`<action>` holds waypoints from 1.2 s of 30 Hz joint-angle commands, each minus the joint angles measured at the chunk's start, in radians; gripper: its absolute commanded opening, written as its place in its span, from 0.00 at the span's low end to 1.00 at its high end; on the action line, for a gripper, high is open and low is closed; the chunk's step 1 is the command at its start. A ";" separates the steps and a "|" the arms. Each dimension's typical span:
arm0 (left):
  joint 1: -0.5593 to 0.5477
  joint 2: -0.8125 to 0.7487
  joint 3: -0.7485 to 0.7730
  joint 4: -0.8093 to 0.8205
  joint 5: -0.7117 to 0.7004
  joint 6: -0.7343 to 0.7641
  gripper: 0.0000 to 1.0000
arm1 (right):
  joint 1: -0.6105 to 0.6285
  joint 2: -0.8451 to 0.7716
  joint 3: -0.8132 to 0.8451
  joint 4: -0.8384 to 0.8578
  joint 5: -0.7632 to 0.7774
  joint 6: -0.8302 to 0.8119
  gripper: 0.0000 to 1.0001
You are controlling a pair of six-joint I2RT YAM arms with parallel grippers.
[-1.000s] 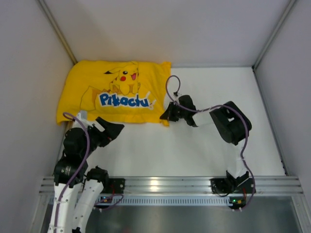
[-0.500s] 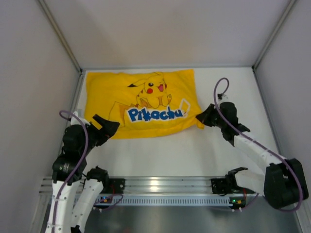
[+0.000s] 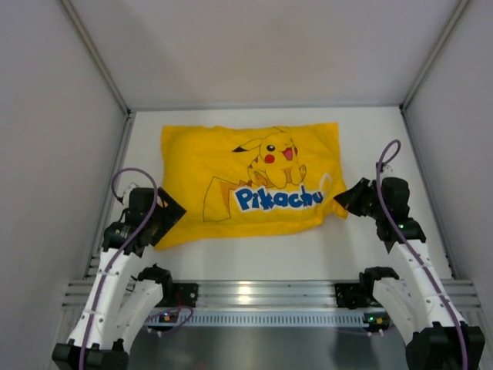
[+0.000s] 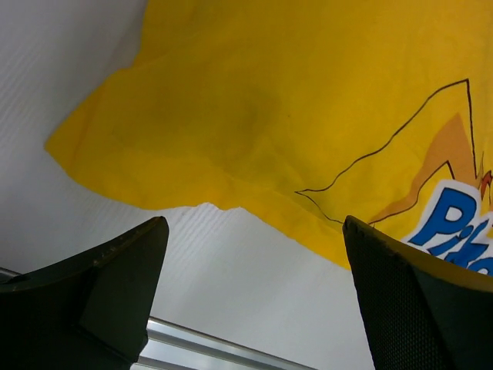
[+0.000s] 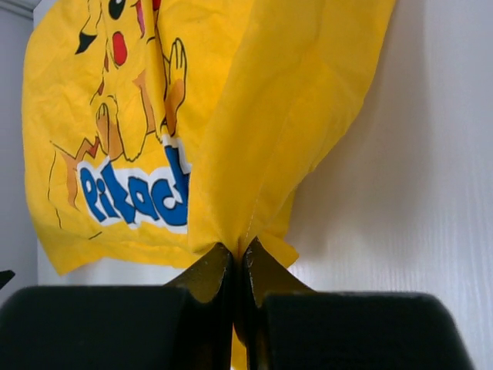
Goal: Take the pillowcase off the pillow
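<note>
The yellow pillowcase [image 3: 231, 181] lies printed side up across the middle of the white table [image 3: 254, 250]. The right gripper [image 5: 240, 262] is pressed together on the case's near right corner, drawing the cloth into a raised fold. The left gripper [image 4: 253, 227] is spread, its 2 fingers apart by the near left corner, holding nothing.

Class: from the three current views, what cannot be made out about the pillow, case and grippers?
- The pillow: unseen in every view; the bright yellow fabric Pikachu pillowcase looks flat and empty.
- Right wrist view: right gripper pinches a fold; cloth hides how much of it is caught.
- Left wrist view: blue lettering cut off at the right edge.
- Top view: whether left gripper touches the case corner, too small to tell.
</note>
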 commanded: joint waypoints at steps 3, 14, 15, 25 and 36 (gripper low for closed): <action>0.006 0.006 -0.044 -0.007 -0.143 -0.205 0.99 | -0.020 -0.051 0.058 -0.019 -0.101 0.001 0.00; 0.012 0.251 -0.068 0.211 -0.117 -0.220 0.99 | -0.020 -0.072 0.067 -0.021 -0.173 -0.014 0.00; 0.014 0.260 -0.075 0.243 -0.079 -0.216 0.99 | -0.020 -0.069 0.067 -0.021 -0.178 -0.017 0.00; 0.026 0.175 -0.355 0.714 0.012 -0.164 0.94 | -0.020 -0.075 0.063 -0.024 -0.207 -0.048 0.00; 0.028 0.175 -0.328 0.675 0.073 -0.093 0.00 | -0.020 -0.066 0.069 -0.027 -0.235 -0.066 0.00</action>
